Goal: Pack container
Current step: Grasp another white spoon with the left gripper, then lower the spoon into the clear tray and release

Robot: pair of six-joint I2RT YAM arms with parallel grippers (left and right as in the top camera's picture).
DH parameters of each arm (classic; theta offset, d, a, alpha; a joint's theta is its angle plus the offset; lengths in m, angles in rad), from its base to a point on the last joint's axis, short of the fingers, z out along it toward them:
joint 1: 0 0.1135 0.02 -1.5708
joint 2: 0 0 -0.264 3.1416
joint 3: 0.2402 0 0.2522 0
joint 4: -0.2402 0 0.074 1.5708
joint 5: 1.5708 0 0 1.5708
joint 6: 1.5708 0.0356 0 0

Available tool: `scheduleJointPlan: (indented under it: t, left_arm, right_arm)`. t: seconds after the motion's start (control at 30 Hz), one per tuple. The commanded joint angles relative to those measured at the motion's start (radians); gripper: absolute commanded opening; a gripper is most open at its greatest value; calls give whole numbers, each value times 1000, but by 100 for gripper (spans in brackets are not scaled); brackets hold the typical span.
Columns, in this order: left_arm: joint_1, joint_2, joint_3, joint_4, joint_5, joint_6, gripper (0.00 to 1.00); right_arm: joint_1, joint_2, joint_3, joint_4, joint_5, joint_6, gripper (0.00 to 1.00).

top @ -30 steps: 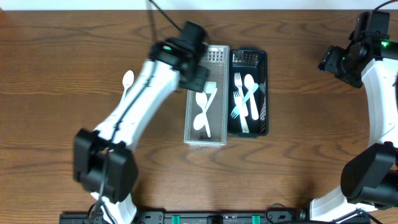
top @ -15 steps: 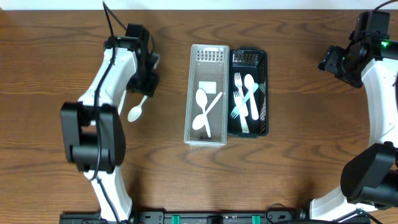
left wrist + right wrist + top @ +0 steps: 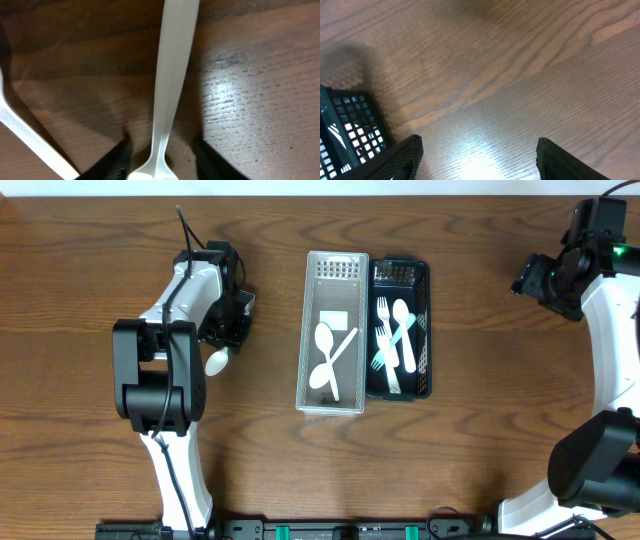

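Observation:
A white plastic spoon lies on the wooden table left of the containers. My left gripper is low over its handle. In the left wrist view the handle runs between my two black fingertips, which stand apart on either side with gaps, so the gripper is open. A second white utensil handle crosses the left edge there. The grey container holds two white spoons. The black container holds forks and a spoon. My right gripper is open and empty.
The two containers stand side by side at the table's middle, long sides touching. A corner of the black container shows in the right wrist view. A cable runs from the left arm toward the back edge.
My left arm swung left from above the grey container to the spoon on the table and came down around its handle. The right arm has not moved.

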Motion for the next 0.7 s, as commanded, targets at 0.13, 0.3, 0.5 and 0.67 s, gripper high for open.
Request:
scheduleJointPlan:
  t: [0.13,0.3,0.5,0.67]
  left_arm:
    - [-8,27,-5,-33,34,-2,12]
    - [-43,-32,42,-132,33,-54,6]
    - [-144,-191,184,-229,118,-200,6]
    - [-302,-306,197,-117,209,-261,6]
  right_arm:
    - [-8,5,-6,0,1,-11,75]
    - [-8,5,-6,0,0,-11,75]
    - [-8,5,-6,-1,0,-11,75]
    - [-8,5,-6,0,0,-11,75]
